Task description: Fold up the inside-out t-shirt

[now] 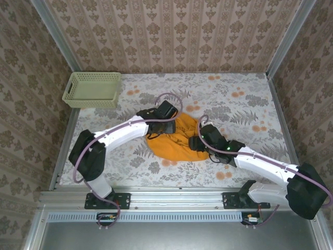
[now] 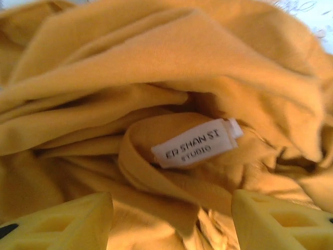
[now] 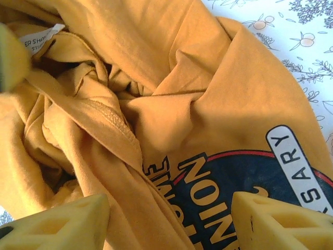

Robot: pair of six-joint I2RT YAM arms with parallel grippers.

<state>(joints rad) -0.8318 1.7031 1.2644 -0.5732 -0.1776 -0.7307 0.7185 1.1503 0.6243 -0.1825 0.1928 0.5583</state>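
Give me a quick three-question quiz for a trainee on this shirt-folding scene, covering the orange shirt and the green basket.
1. True or false: the t-shirt lies flat and smoothed out on the table.
2. Where is the basket? A) at the table's far left corner B) on top of the t-shirt C) at the table's near right corner
3. Fill the gap: the dark blue print is seen by the ___ wrist camera.
Key: 1 false, it is bunched up. 2 A. 3 right.
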